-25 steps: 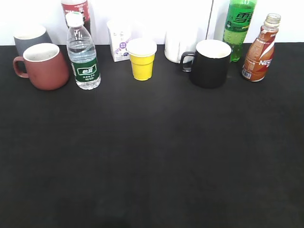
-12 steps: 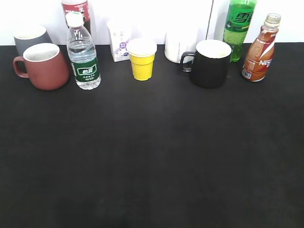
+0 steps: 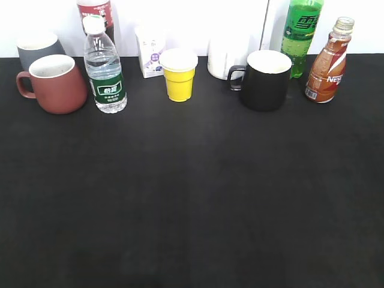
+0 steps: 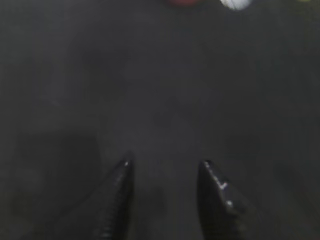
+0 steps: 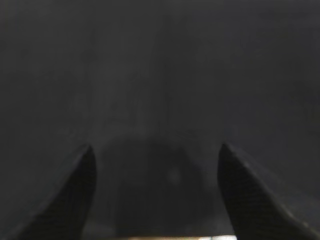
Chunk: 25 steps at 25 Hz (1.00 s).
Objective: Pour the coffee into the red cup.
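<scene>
The red cup [image 3: 57, 84] stands at the back left of the black table, handle to the left. The coffee bottle [image 3: 329, 62], brown with an orange label and no cap, stands upright at the back right. Neither gripper shows in the exterior view. In the left wrist view my left gripper [image 4: 165, 167] is open and empty over bare black cloth; a sliver of the red cup [image 4: 183, 2] shows at the top edge. In the right wrist view my right gripper [image 5: 156, 150] is wide open and empty above the black cloth.
Along the back stand a grey mug [image 3: 37, 48], a water bottle [image 3: 105, 69], a small white carton [image 3: 151, 51], a yellow cup [image 3: 179, 75], a white mug [image 3: 225, 57], a black mug [image 3: 264, 79] and a green soda bottle [image 3: 301, 33]. The black tablecloth [image 3: 192, 198] fills the foreground.
</scene>
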Tool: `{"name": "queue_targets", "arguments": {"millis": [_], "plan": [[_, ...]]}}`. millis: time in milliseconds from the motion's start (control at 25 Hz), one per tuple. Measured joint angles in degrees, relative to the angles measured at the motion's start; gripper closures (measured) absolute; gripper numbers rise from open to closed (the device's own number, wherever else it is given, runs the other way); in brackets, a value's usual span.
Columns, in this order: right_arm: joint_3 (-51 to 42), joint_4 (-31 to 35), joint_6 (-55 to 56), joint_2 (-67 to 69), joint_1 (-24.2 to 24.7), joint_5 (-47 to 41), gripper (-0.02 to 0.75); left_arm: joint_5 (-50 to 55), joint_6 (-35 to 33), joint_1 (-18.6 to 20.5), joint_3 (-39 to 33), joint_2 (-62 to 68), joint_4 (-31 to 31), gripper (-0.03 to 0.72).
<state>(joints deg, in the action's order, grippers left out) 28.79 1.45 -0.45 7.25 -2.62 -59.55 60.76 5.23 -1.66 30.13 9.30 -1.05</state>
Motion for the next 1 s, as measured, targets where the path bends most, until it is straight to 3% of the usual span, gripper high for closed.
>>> {"name": "queue_targets", "arguments": {"millis": [160, 1000], "plan": [[0.00, 0.00, 0.00, -5.49, 0.35, 0.00, 0.149, 0.10, 0.00, 4.40, 0.00, -9.50, 0.00, 0.433], [0.00, 0.00, 0.00, -7.72, 0.35, -0.05, 0.149, 0.07, 0.00, 4.65, -0.17, -9.71, 0.00, 0.448]]}}
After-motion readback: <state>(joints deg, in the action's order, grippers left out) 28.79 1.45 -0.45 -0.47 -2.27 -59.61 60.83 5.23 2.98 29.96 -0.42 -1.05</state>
